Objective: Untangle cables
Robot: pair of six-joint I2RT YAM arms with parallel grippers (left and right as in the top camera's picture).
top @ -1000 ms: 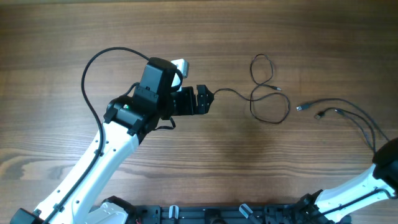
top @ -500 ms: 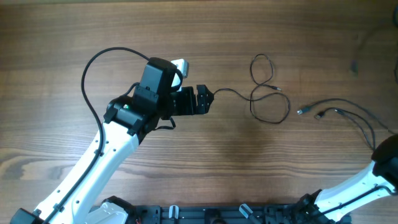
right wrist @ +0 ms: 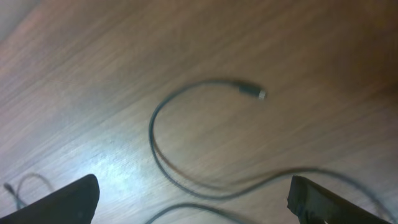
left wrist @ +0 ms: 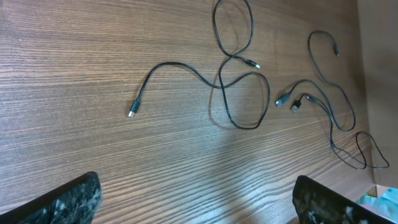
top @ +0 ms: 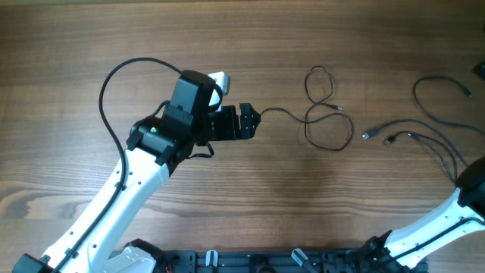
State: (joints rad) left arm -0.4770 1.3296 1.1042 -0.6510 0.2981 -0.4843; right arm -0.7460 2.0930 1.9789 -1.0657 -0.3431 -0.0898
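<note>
Hovering with fingers spread wide and empty, left gripper [top: 248, 121] sits just beside the looped cable's [top: 308, 133] plug end. Right gripper [right wrist: 199, 199], also spread, hangs over a curved cable [right wrist: 151, 134] near the table's [top: 91, 45] right edge. Forked cable [top: 409, 134] lies between the two.

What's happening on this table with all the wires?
Two robot arms are working on thin black cables lying on a wooden table. The left arm hovers near one end of the looped cable, jaws open, holding nothing. The right arm is at the table's right edge, jaws also open, above another cable.
</note>
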